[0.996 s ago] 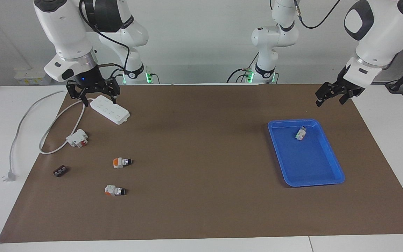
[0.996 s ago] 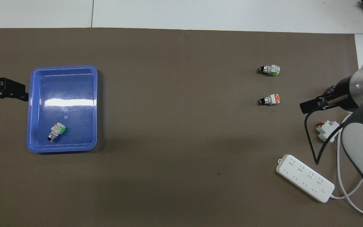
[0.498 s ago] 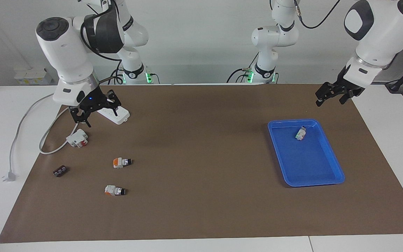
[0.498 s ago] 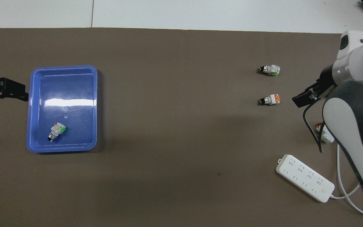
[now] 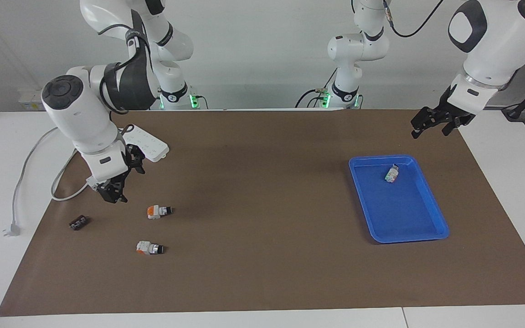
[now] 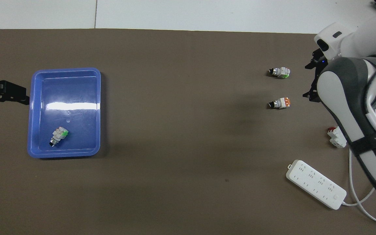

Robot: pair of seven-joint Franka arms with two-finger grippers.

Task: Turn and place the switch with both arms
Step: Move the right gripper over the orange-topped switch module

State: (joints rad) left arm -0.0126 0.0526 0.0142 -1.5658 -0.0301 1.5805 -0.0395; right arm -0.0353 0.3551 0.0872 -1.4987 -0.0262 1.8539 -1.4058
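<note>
R gripper (image 5: pixel 113 193) open, empty, over mat beside switch (image 5: pixel 159 211); L gripper (image 5: pixel 435 123) open, empty, waits near blue tray (image 5: pixel 431 200).

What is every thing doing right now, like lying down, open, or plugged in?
Switch: lying on its side on the mat, untouched.
Second switch: lying on its side, farther from the robots.
Small white piece: lying in the tray.
Blue tray: flat on the mat.
Power strip: plug lies loose on the table.
Right pincer: open, empty, beside the switch.
Left pincer: open, empty, waiting.
</note>
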